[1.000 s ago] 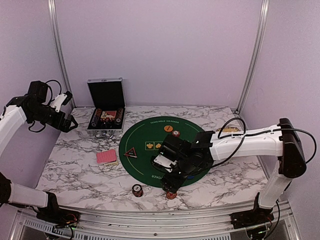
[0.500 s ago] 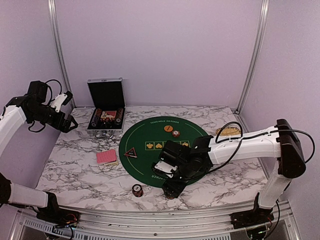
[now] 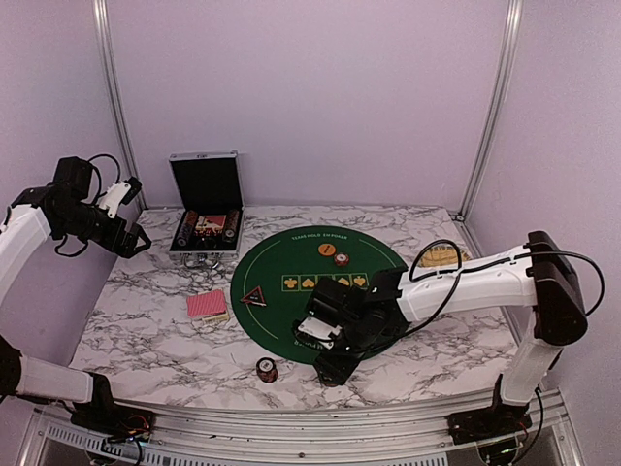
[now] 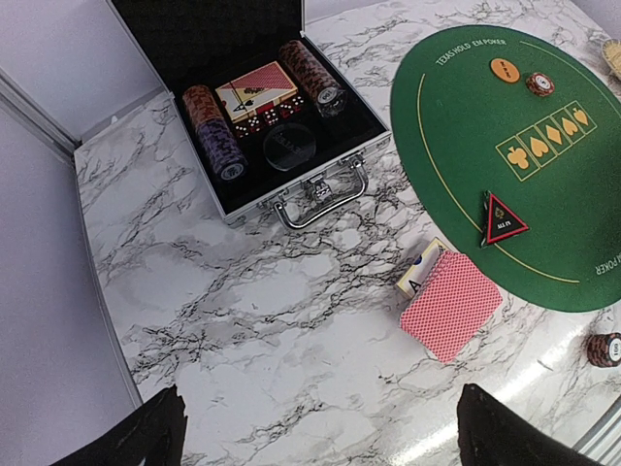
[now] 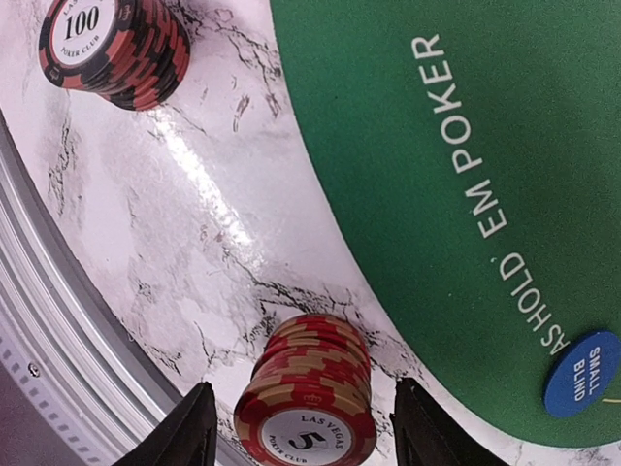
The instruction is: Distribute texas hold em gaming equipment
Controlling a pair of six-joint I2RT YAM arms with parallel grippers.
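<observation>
A red-orange chip stack marked 5 (image 5: 309, 403) stands on the marble just off the green mat's (image 5: 466, 126) near edge. My right gripper (image 5: 306, 432) is low around it, still open, with a gap on each side between the fingers (image 5: 184, 432) and the stack. In the top view the right gripper (image 3: 333, 367) hides that stack. A black chip stack marked 100 (image 5: 112, 49) (image 3: 266, 369) stands to its left. A blue small-blind disc (image 5: 582, 374) lies on the mat. The pink-backed cards (image 3: 207, 306) (image 4: 451, 306) and the triangular marker (image 4: 505, 221) lie left of the mat's centre. My left gripper (image 3: 131, 238) (image 4: 320, 449) hangs open and empty, high at the left.
The open black case (image 3: 206, 218) (image 4: 252, 107) holds chip rolls and cards at the back left. An orange disc (image 3: 327, 249) and a single chip (image 3: 342, 259) lie at the mat's far side. A straw basket (image 3: 441, 257) sits at the right. The table's metal front rail (image 5: 58, 340) runs close by the right gripper.
My right gripper has come down and forward over the red-orange stack, now covering it in the top view, and its jaws have narrowed. The left arm has not moved.
</observation>
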